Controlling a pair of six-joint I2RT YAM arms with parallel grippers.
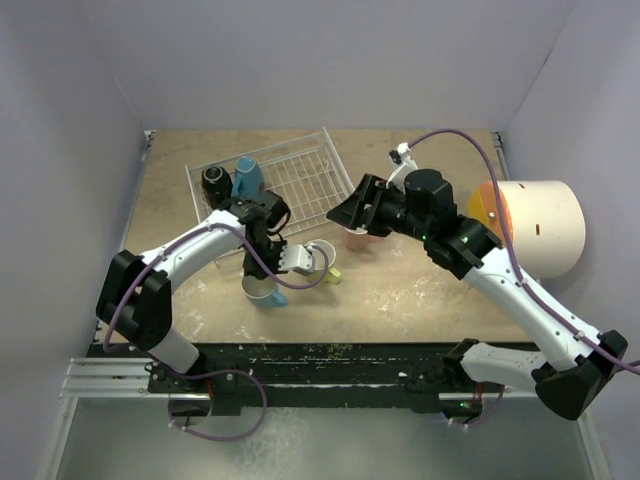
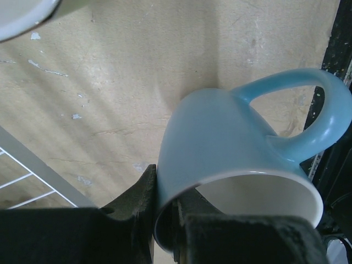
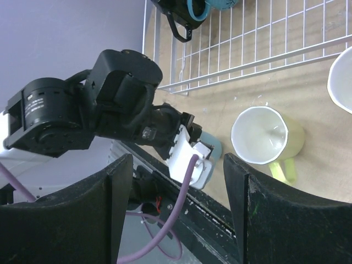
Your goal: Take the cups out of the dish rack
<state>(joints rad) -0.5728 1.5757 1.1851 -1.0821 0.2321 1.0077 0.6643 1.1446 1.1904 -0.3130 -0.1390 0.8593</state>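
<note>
Left gripper point(image 2: 165, 192) clamps light blue mug point(image 2: 220, 137) by its rim; right gripper point(image 3: 177, 160) gapes wide, empty. Dish rack point(image 1: 300, 180), upper left, holds black mug point(image 1: 215, 180) and second blue mug point(image 1: 248, 177).

Your right gripper point(image 3: 177, 160) hung spread wide, holding nothing. You saw the yellow-green mug point(image 3: 265, 137) upright on the table, just outside the dish rack point(image 3: 242, 58).

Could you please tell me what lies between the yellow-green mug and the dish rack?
Only bare tabletop, seen in the right wrist view: the yellow-green mug stands clear of the dish rack.
</note>
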